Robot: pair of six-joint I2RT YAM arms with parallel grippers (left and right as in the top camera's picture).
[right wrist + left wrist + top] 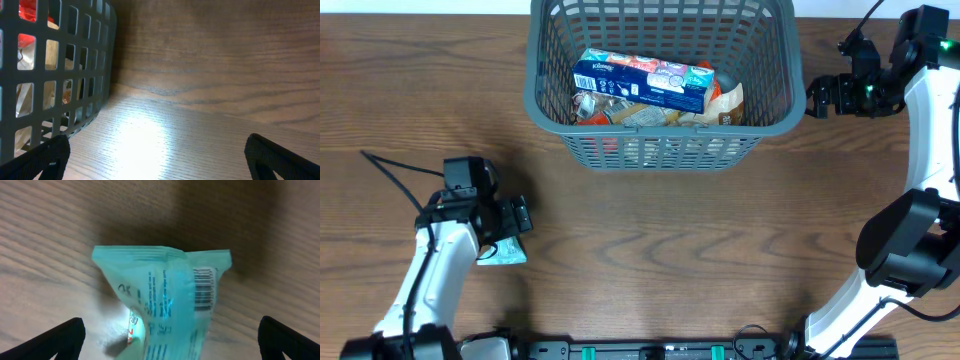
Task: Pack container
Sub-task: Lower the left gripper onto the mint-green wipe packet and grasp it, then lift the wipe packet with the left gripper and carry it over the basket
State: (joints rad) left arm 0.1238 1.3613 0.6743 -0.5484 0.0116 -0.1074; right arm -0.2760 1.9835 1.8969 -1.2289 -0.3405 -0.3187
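1. Container: dark grey lattice basket at the far middle of the wooden table, upright. The overhead view alone shows its contents: a blue tissue pack lying across the top, with mixed wrappers under it and a brown packet at its right end. My right wrist view shows only a curved stretch of the basket wall, with red and pale patches behind the slots that I cannot tell apart.

2. Teal packet: on the table at near left, well apart from the basket. From overhead my own arm hides most of it. My left wrist view shows its crimped top edge, barcode and printed back.

3. Left gripper: over the teal packet. In the wrist view my jaws stand wide apart, one dark fingertip in each lower corner. The packet lies between them and neither touches it.

4. Right gripper: just beside the basket's right wall, outside it. In the wrist view my jaws are spread wide with only bare, brightly lit wood between them; they hold nothing.

5. Black cable: part of my left arm, looping beside it.
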